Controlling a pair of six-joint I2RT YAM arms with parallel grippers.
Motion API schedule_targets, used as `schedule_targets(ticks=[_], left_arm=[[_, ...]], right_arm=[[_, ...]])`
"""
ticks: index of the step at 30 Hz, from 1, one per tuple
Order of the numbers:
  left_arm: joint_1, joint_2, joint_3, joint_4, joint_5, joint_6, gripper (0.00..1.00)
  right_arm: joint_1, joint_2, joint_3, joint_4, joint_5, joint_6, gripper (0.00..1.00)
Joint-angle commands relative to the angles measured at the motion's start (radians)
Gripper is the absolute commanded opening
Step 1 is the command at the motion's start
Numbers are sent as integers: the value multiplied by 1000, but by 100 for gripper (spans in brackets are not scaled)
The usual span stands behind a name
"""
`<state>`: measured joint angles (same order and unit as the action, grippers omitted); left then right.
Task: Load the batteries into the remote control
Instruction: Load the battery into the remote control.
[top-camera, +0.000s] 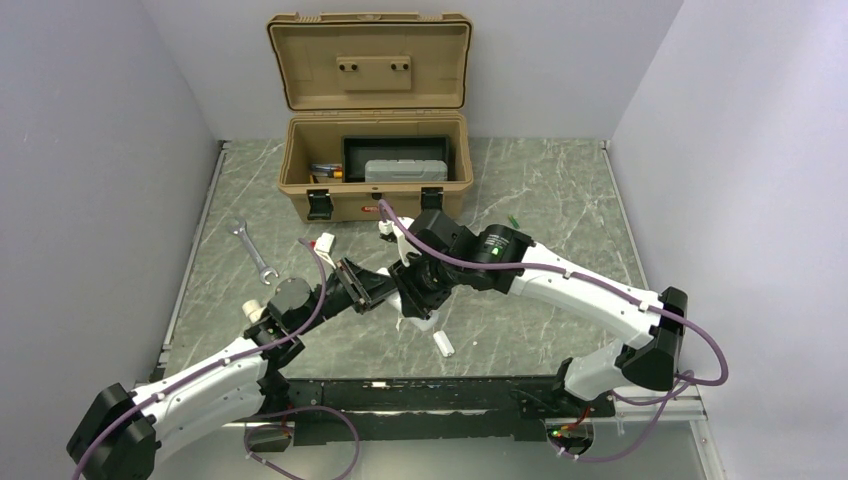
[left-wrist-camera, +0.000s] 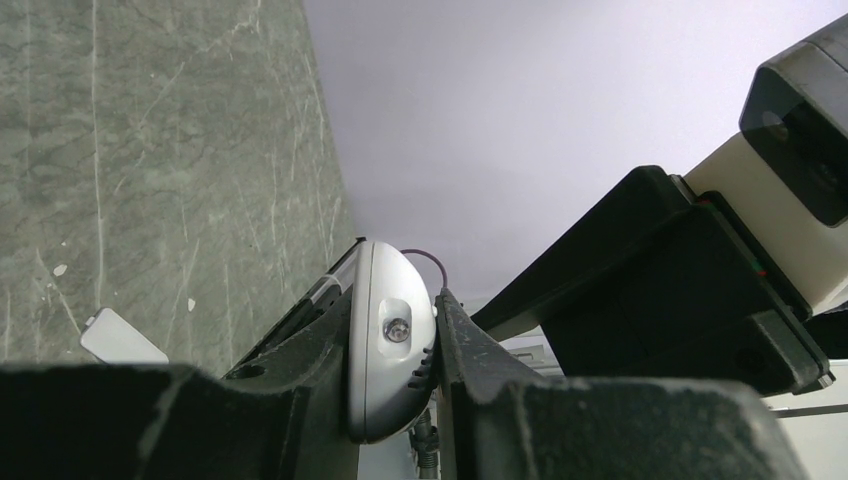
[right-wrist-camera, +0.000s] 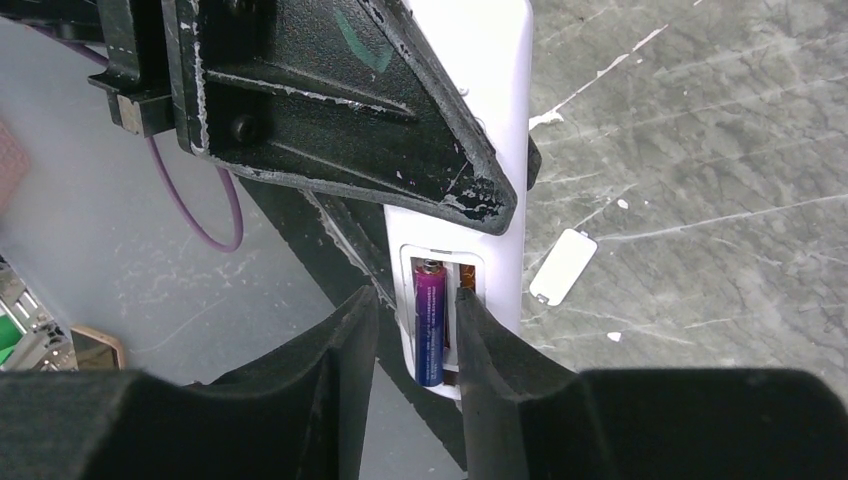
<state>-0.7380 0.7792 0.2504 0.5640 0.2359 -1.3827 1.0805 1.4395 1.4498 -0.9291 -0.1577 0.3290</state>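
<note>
Snugly, left jaws clamp remote control (right-wrist-camera: 505, 120) holding purple battery (right-wrist-camera: 430, 320); right jaws narrowly parted.

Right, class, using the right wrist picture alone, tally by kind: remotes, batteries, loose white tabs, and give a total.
Remote control: 1
Purple battery: 1
Loose white tab: 1
Total: 3

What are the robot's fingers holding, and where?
Left fingers clamp the slim white plastic remote control near its rounded end. Right fingers grip nothing: they stand apart around the dark purple battery in it.
</note>
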Motion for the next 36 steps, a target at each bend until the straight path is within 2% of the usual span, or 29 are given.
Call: schedule_targets(ticks=[1, 23, 27, 29, 36], left_arm=[[-13, -11, 21, 127, 5, -35, 0], [-16, -16, 8, 113, 9, -32, 0], [-16, -18, -12, 108, 24, -45, 0], [-15, -23, -19, 102, 39, -51, 0], [-16, -64, -23, 60, 109, -71, 0]], right_arm=[[1, -34, 29, 11, 52, -10, 38], [1, -106, 81, -21, 124, -40, 41], [1, -210, 4, 84, 121, -100, 45], [1, -293, -85, 222, 108, -139, 48], [1, -575, -371, 547, -131, -473, 50]])
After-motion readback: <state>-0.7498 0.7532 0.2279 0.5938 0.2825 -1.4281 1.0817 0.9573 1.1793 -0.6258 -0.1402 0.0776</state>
